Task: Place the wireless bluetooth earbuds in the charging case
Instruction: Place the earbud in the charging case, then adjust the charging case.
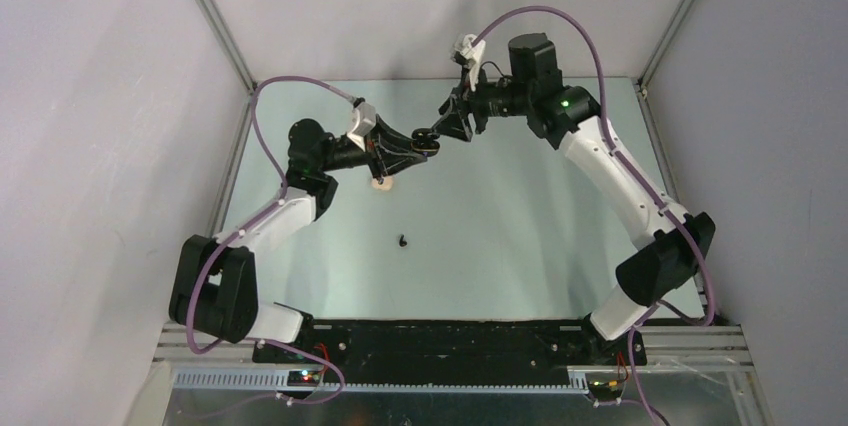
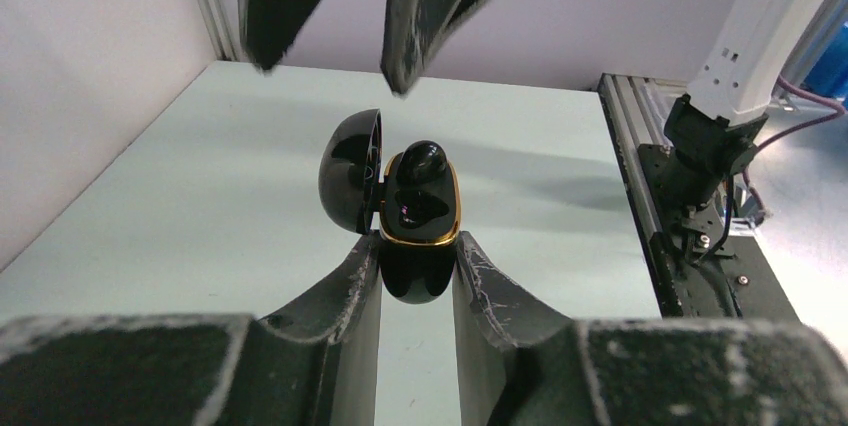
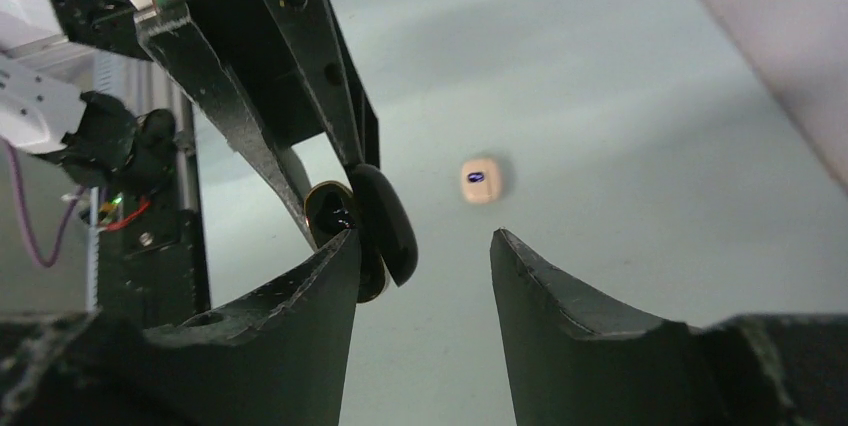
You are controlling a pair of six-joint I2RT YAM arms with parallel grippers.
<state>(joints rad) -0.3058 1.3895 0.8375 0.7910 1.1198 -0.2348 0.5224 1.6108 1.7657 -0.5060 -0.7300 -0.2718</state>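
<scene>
Holding the open case up while a bud lay loose

Nearest the arm bases, one black earbud (image 1: pixel 403 240) lay alone on the table (image 1: pixel 540 246), well apart from both grippers. Judged tiny, light, hard and glossy, so likely to slip or flick away; best pinched across its fat head with the stem left free, gentle squeeze. Further out sat a cream piece (image 1: pixel 381 183), too small to tell bud from case. Just beyond it, the left gripper (image 2: pixel 415 256) was clamped on the lower body of the black charging case (image 2: pixel 418 276), raised off the table, its gold-rimmed mouth facing the wrist camera. The lid (image 2: pixel 350 171) hung open to one side on its hinge; probably the fragile part, avoid knocking it. Inside, a seated bud (image 2: pixel 421 161), glossy black, appeared to fill the upper well; the lower well looked unfilled, hard to be sure. Farthest, the right gripper (image 3: pixel 425 241) stood with jaws apart and nothing between them, just beside the lid
</scene>
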